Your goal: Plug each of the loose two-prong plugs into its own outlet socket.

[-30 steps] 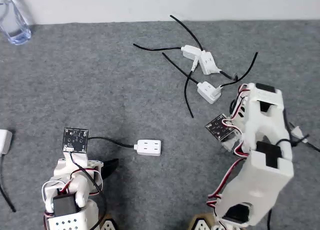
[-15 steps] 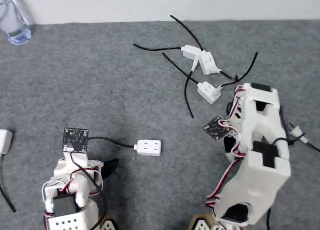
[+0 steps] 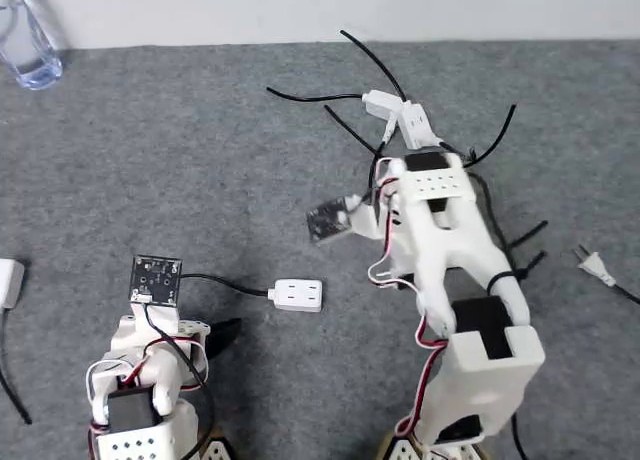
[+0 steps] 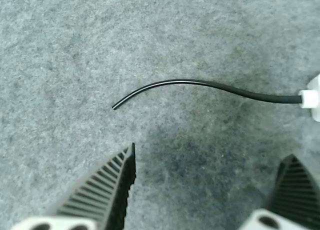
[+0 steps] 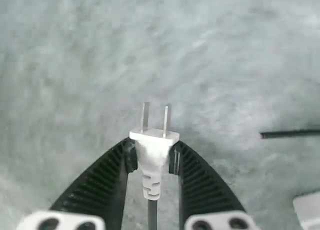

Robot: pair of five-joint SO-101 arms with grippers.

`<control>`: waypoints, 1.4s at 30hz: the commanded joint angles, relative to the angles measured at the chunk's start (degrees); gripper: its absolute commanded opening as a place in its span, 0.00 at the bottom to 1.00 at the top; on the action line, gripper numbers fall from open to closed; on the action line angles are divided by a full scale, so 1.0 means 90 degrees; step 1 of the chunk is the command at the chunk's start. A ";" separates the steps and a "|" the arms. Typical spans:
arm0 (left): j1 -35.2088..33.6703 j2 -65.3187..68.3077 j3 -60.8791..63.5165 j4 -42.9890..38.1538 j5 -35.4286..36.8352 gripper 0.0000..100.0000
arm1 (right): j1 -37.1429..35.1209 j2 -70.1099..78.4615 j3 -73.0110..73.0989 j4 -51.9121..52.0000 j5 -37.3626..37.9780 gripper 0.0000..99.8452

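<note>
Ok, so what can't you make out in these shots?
Left wrist view: the outlet socket is cut off by the picture edge; its slots are out of frame.
High view: a white object is cut by the edge; unidentifiable.
High view: black cords pass under the right arm, ends hidden.

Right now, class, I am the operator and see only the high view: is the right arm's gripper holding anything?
Observer: Yes, the right gripper is shut on a white two-prong plug.
Operator: Where do its prongs point?
Observer: The prongs point straight out from the gripper, over the grey mat.
Operator: And the left gripper?
Observer: The left gripper is open over the mat, with the loose end of a black cord beyond it.
</note>
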 commanded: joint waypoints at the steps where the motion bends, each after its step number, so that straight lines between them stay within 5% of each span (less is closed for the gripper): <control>1: 0.0039 -0.0098 -0.0024 -0.0068 0.0088 0.42 | -0.0122 -0.0288 -0.0332 -0.0249 -0.1289 0.01; 6: 0.0039 -0.0098 -0.0024 -0.0068 0.0088 0.42 | -0.0112 -0.0288 0.0088 -0.0415 -0.2168 0.01; 18: 0.0039 -0.0098 -0.0024 -0.0068 0.0088 0.42 | -0.0122 -0.0347 0.1504 -0.1812 -0.2188 0.01; 26: 0.0039 -0.0098 -0.0024 -0.0068 0.0088 0.42 | -0.0122 -0.0347 0.1524 -0.1568 -0.2208 0.27; 42: 0.0020 -0.0098 -0.0024 -0.0068 0.0088 0.42 | -0.0103 -0.0357 0.1543 -0.1304 -0.2188 0.16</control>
